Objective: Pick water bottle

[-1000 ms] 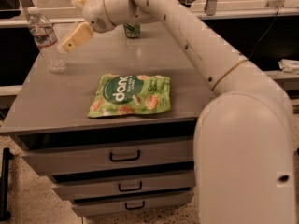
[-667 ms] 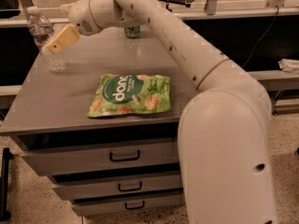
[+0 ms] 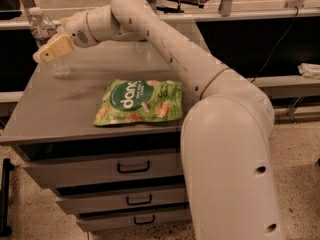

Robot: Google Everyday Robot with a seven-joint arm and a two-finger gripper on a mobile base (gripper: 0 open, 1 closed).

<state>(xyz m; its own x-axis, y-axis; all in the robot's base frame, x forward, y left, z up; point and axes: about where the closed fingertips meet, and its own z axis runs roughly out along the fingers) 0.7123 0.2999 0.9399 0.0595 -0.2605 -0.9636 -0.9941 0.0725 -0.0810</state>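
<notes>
Nearest: robot body (image 3: 230, 169), a smooth cream column, cut off by the lower frame edge. It hides the right end of the drawers (image 3: 100, 169) (three grey fronts, dark bar handles).

Bench (image 3: 65, 109): flat matte grey top, its near right corner hidden behind the body.

Snack bag (image 3: 140, 101): glossy green pouch lying flat near the middle of the bench, crinkled, with white lettering and pictured crackers. Its right edge meets the arm's outline.

Arm (image 3: 170, 49): rises from the body, bends at the elbow, then stretches up and left across the bench in one long, rounded cream link, passing above the bag.

Claw (image 3: 52, 50): at the far left corner of the bench, a tan pad angled down to the left and lying across the middle of the water bottle (image 3: 42, 30). Open or closed: open, though the near side covers most of the rest.

Water bottle: upright on the far left of the bench, clear ribbed plastic with a white cap. The label is mostly hidden by the claw, and the base shows faintly below it.

Farthest: rail (image 3: 280, 15), dark recess beneath, and a white object (image 3: 310, 69) cut off at the right edge.
</notes>
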